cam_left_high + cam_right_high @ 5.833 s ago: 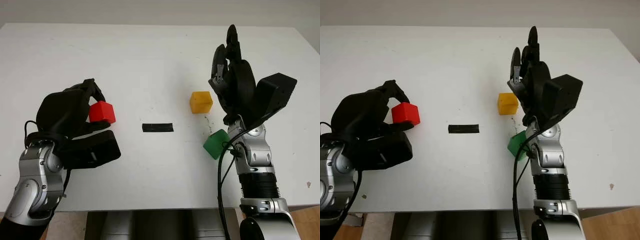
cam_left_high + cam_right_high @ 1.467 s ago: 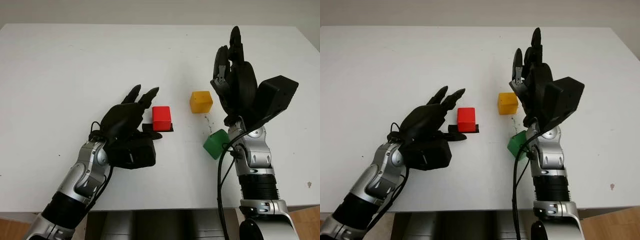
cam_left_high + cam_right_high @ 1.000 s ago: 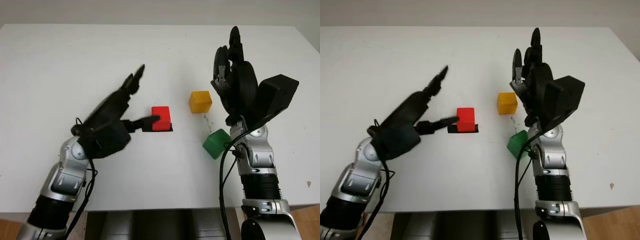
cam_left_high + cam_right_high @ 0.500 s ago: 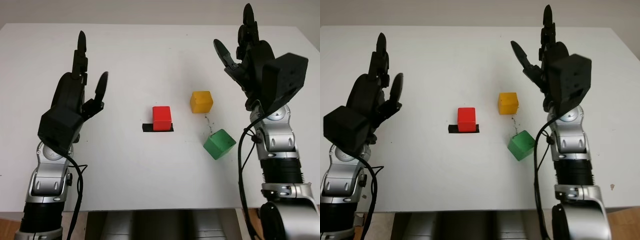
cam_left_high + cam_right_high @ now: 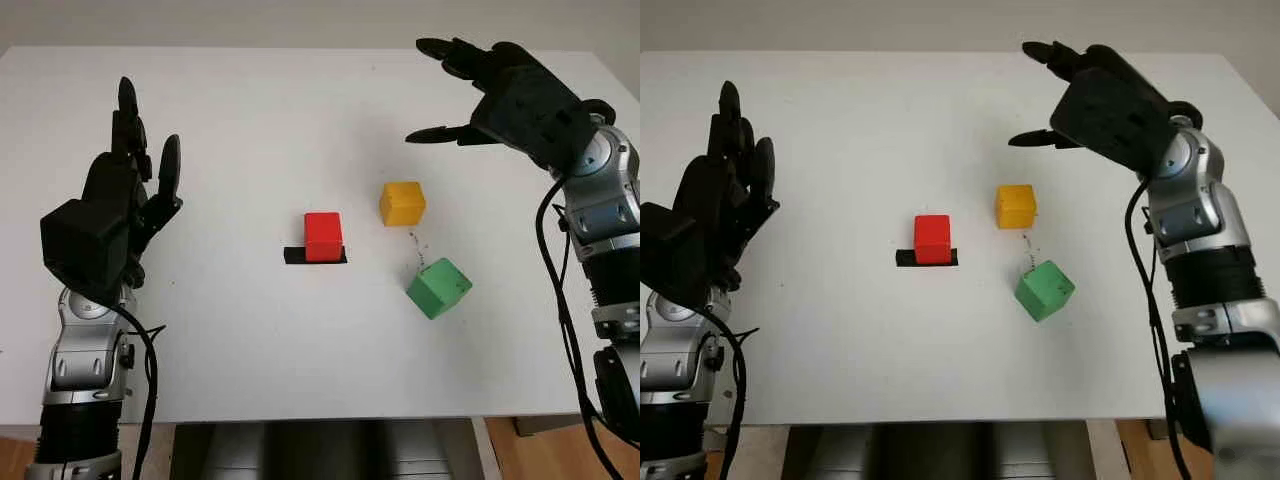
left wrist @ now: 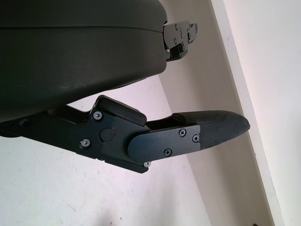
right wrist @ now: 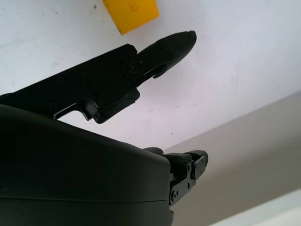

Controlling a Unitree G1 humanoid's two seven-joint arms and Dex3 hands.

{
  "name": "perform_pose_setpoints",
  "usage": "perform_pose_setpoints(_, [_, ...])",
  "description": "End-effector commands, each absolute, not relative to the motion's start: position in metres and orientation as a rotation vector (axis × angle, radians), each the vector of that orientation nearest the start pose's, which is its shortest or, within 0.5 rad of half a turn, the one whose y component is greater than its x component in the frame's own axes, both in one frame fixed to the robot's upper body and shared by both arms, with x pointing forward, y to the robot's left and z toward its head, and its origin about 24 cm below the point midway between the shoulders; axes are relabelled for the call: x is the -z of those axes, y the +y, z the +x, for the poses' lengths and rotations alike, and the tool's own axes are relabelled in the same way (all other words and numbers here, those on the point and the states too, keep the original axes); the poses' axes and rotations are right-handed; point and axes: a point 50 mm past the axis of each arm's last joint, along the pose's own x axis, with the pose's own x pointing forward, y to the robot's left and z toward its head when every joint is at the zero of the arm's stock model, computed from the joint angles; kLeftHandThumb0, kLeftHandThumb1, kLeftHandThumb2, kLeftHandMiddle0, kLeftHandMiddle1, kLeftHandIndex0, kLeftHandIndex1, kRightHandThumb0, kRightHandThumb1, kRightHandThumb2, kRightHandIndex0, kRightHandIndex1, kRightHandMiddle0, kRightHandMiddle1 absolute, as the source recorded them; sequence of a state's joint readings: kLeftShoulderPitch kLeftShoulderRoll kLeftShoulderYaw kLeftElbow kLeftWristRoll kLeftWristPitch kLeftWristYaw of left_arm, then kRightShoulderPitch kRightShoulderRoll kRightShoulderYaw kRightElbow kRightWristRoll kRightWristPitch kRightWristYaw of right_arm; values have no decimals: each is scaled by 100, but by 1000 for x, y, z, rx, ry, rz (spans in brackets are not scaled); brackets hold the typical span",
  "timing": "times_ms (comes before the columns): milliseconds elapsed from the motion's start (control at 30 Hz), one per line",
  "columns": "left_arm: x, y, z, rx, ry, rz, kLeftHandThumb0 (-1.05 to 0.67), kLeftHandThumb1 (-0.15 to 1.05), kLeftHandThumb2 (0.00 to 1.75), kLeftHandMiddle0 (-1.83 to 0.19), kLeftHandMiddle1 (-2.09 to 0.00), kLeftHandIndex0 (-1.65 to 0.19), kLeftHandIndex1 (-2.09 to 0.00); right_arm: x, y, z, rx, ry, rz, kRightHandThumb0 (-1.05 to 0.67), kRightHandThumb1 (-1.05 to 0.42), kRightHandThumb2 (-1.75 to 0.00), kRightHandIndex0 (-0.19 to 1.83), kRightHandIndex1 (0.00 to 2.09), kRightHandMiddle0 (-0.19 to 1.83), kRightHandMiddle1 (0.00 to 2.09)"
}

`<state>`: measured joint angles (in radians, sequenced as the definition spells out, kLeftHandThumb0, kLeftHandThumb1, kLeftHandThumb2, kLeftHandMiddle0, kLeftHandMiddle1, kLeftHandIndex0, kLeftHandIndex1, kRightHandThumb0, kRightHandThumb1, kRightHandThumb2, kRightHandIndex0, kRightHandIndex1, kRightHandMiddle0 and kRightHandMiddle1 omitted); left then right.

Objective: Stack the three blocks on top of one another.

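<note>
Three blocks sit unstacked mid-table: red block [image 5: 323,236] on a black strip [image 5: 296,257], yellow block [image 5: 402,203] to its right, green block [image 5: 439,288] nearer me. My left hand [image 5: 110,215] is raised at the left, open, holding nothing; my right hand [image 5: 512,92] likewise, beyond the yellow.

Bright, even light — soft shadows

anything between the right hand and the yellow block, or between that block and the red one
Nothing visible stands in either path. The right hand is open, raised over the far right of the table, with bare table between it and the yellow block. The stretch from there to the red block is bare too; the green block sits nearer, off that line.
</note>
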<state>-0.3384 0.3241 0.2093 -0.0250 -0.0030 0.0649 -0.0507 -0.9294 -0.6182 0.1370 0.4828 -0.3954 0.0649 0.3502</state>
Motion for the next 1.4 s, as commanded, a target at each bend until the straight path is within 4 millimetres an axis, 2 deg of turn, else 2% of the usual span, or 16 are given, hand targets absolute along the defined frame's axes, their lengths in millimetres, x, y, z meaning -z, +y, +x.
perform_pose_setpoints(0, [-165,229,302,-119,-353,284,-82,105,61,19,0,19,0,-257,-213,382,-122,-198,-1115,-57,-79,-4,30,19,30,15])
perform_pose_setpoints(233, [-166,228,302,-108,-353,288,-81,105,59,19,0,19,0,-254,-206,379,-156,-201,-1367,-63,-81,-6,41,22,44,14])
perform_pose_setpoints(400, [-167,228,302,-100,-363,309,-80,105,60,19,0,19,0,-249,-201,375,-206,-196,-1460,-69,-83,-6,40,19,48,11])
perform_pose_setpoints(567, [-170,227,304,-90,-367,314,-78,105,60,19,0,19,0,-247,-195,368,-281,-165,-1562,-66,-83,-5,44,20,47,9])
perform_pose_setpoints(767, [-172,225,307,-73,-376,329,-76,105,62,19,0,19,0,-237,-188,360,-306,-163,-1613,-63,-81,-5,44,18,45,6])
perform_pose_setpoints(1167, [-171,224,306,-58,-375,343,-76,105,62,19,0,19,0,-211,-187,366,-314,-170,-1672,-67,-81,-5,51,25,51,8])
perform_pose_setpoints(1367, [-170,223,306,-56,-367,343,-74,105,61,19,0,19,0,-201,-187,369,-311,-160,-1736,-67,-85,-6,41,33,51,6])
